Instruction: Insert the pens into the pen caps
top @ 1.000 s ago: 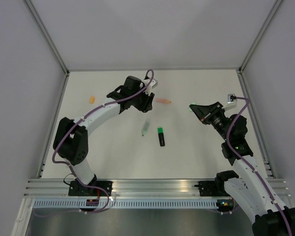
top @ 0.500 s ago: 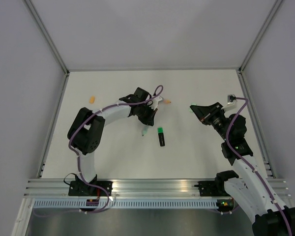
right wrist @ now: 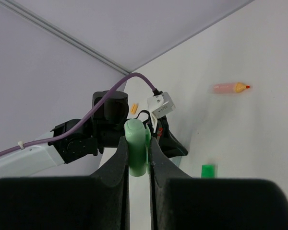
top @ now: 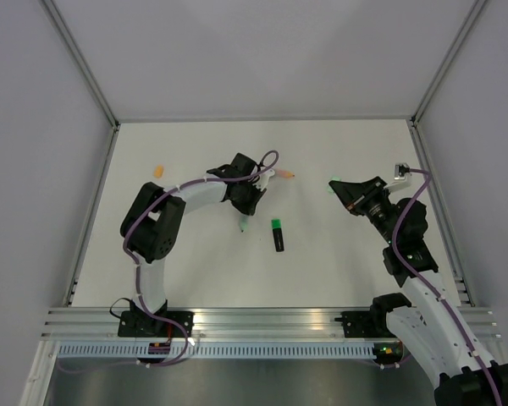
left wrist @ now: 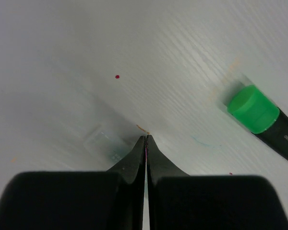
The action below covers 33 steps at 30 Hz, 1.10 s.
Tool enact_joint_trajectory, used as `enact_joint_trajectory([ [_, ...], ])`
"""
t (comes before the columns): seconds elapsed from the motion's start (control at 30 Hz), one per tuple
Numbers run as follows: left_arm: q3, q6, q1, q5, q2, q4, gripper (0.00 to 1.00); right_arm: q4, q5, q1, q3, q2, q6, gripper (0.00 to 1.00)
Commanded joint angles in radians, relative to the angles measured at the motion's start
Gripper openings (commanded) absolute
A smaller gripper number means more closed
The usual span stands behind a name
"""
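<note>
Pens into caps: one maybe done, two to go

Three pens on the surface: mint pen, salmon pen, and black pen, whose green cap looks already on. The orange cap lies loose, well apart. My right fingers grip the mint cap in the air. My left fingers are clenched empty, just beside the mint pen.

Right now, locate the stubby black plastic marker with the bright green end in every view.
Top external: black marker with the bright green end, mid-table, just right of the left gripper.
Left wrist: right edge, green end pointing inward.
Right wrist: only its green end, low, right of centre.
Shared landmark: the left gripper, beside it everywhere.
</note>
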Motion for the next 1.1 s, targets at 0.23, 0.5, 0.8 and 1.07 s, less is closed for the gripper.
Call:
enact_joint_trajectory([
  [0.23,0.021,-0.058,0.038,-0.234,-0.005,0.052,0.02,-0.001,0.008,-0.001,0.051,-0.037,-0.016,0.0],
  [0.5,0.038,-0.122,0.042,-0.322,-0.018,-0.043,0.02,-0.008,0.003,-0.002,0.055,-0.041,-0.014,0.0],
  [0.8,-0.11,-0.115,0.03,-0.296,-0.109,-0.106,0.03,-0.005,-0.008,-0.002,0.054,-0.052,-0.002,0.0],
  [1.07,-0.154,-0.095,0.022,-0.267,-0.189,-0.149,0.29,0.002,-0.006,-0.002,0.052,-0.051,0.0,0.0],
])
